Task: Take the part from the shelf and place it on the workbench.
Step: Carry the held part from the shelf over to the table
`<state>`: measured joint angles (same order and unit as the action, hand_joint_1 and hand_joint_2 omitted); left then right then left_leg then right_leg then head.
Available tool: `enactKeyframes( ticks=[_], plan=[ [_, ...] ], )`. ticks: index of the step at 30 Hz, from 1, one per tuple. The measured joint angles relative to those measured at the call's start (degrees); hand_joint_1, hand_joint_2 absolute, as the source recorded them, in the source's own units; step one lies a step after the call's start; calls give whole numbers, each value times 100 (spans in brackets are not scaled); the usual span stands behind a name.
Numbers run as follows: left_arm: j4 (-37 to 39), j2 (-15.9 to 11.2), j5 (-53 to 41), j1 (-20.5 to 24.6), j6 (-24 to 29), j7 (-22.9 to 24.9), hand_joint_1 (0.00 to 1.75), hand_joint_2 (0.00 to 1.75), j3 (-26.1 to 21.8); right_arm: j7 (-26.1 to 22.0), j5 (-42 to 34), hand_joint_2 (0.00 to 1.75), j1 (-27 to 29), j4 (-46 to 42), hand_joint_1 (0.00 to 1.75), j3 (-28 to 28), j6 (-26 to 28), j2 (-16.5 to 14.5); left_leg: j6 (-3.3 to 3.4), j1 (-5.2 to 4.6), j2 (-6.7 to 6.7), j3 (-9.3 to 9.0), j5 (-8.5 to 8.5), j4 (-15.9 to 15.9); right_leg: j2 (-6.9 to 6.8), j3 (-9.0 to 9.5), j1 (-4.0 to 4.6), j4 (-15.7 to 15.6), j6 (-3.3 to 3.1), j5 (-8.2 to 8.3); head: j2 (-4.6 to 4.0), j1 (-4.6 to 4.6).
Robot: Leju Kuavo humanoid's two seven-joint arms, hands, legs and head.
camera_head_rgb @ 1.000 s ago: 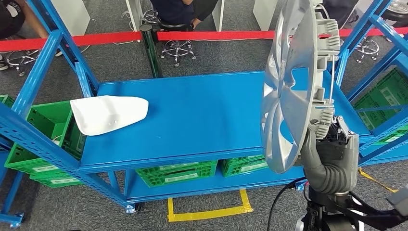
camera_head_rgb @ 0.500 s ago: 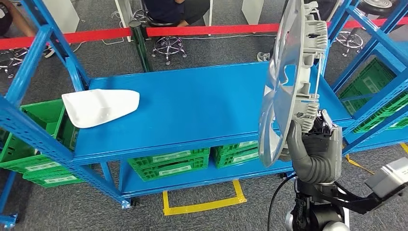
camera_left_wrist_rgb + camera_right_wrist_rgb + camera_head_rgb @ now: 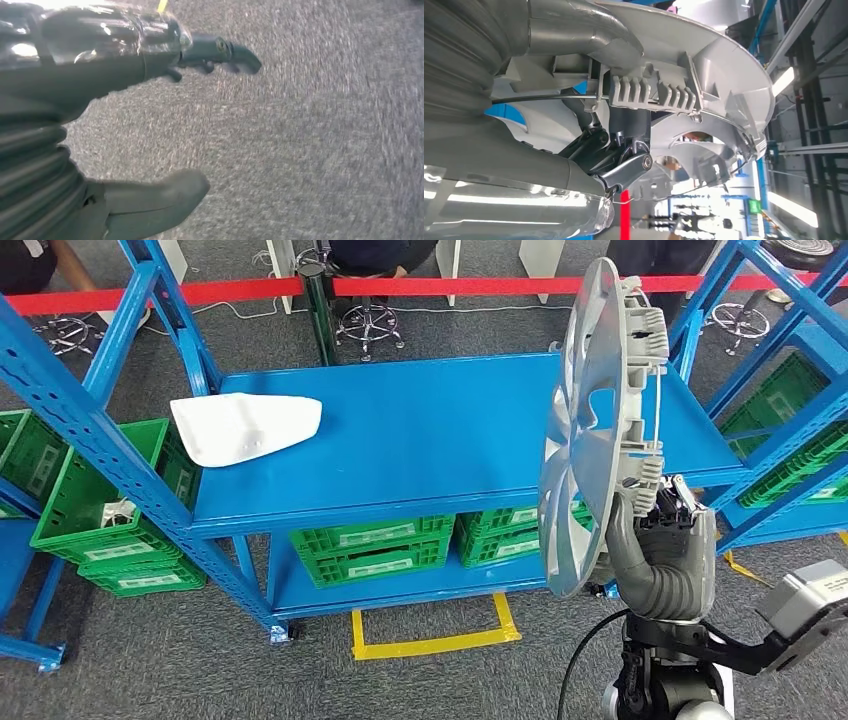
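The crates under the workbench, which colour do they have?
Green crates, seen best in the head view.

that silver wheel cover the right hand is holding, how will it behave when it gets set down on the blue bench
The wheel cover looks like thin moulded plastic, so probably light and slightly flexible. The right hand grips only its lower rim, holding it on edge; released that way it would likely tip or roll. Its rear clips look breakable, so lay it flat on the workbench.

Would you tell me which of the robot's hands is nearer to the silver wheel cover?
Right. The right hand grips the wheel cover at its lower rim, holding it upright. The left hand hangs open over grey carpet, away from it.
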<state>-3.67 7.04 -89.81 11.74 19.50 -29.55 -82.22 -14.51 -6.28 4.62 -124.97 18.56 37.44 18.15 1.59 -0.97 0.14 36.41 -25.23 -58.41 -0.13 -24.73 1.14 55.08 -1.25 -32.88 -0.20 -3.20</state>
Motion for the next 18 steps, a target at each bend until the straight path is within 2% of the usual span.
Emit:
enactKeyframes(
  ticks=[2,3,4,5,6,7,8,9,10,11,12,13,14,15,17,18],
  plan=[
    [-2,2,-4,-13,14,21,0,175,48,45,66,175,-48,-3,175,15,0,2,-64,13,17,45,51,13,-11,-40,0,-109,-7,109,-1,-18],
    [-3,4,-4,-15,17,25,0,175,70,58,78,175,-70,-3,175,23,-1,1,-96,17,12,86,-51,-51,-26,-76,-16,-157,-26,183,-1,-13],
    [-5,4,-4,-16,21,28,0,175,91,65,86,175,-88,-2,175,30,-1,1,-129,25,1,145,-249,-208,-42,-127,-38,-197,-36,261,-1,9],
    [-6,3,-4,-15,23,30,0,175,113,67,90,175,-98,-1,175,38,-2,-1,-164,49,-12,223,-530,-471,-55,-189,-55,-204,-39,327,-1,40],
    [-7,0,-4,-15,24,32,0,175,131,67,91,175,-101,0,175,45,-2,-2,-203,81,-18,304,-801,-811,-59,-270,-63,-190,-45,380,-1,74],
    [-7,-4,-4,-15,25,36,0,175,143,68,91,175,-104,3,175,52,-2,-3,-245,112,-22,363,-978,-1147,-68,-358,-70,-164,-31,431,-1,97],
    [-8,-6,5,-15,31,38,0,175,153,68,90,175,-108,8,175,60,-2,-4,-287,143,-22,374,-1023,-1390,-76,-455,-83,-127,-11,481,-2,109],
    [-8,-7,24,-15,41,38,0,175,160,68,90,175,-117,15,175,67,-2,-5,-329,173,-19,315,-943,-1484,-84,-561,-103,-79,16,524,-2,122],
    [-9,-8,46,-13,55,34,0,175,166,69,88,175,-131,24,175,72,-5,-7,-373,204,-14,166,-782,-1390,-88,-671,-128,-15,48,558,-2,133],
    [-10,-10,67,-5,71,29,0,175,171,70,86,175,-151,31,175,78,-12,-8,-420,242,-6,-80,-644,-1108,-90,-784,-153,70,83,584,-2,146],
    [-11,-13,76,12,84,24,0,175,175,70,85,175,-174,35,175,83,-21,-8,-465,260,-1,-356,-612,-743,-89,-894,-169,163,121,600,-2,170],
    [-13,-16,71,34,98,21,0,175,179,72,84,175,-204,36,175,89,-35,-8,-465,270,1,-580,-655,-409,-87,-982,-176,252,158,615,-2,186],
    [-15,-18,57,55,111,20,0,175,183,74,85,175,-238,33,175,98,-59,-7,-438,269,-1,-717,-734,-170,-86,-1045,-176,321,199,634,-2,195],
    [-17,-19,40,72,122,20,0,175,187,77,89,175,-272,31,175,109,-88,-5,-381,250,-8,-751,-798,-71,-85,-1078,-175,352,239,662,-2,198],
    [-21,-21,16,85,142,22,0,175,189,82,99,175,-340,28,175,131,-158,-3,-225,242,-7,-676,-753,-58,-80,-1112,-188,362,313,716,-2,187],
    [-22,-23,11,94,152,25,0,175,189,86,103,175,-368,28,175,139,-193,-2,-153,240,-5,-628,-697,-56,-70,-1150,-199,411,345,635,-2,183]
  ],
)
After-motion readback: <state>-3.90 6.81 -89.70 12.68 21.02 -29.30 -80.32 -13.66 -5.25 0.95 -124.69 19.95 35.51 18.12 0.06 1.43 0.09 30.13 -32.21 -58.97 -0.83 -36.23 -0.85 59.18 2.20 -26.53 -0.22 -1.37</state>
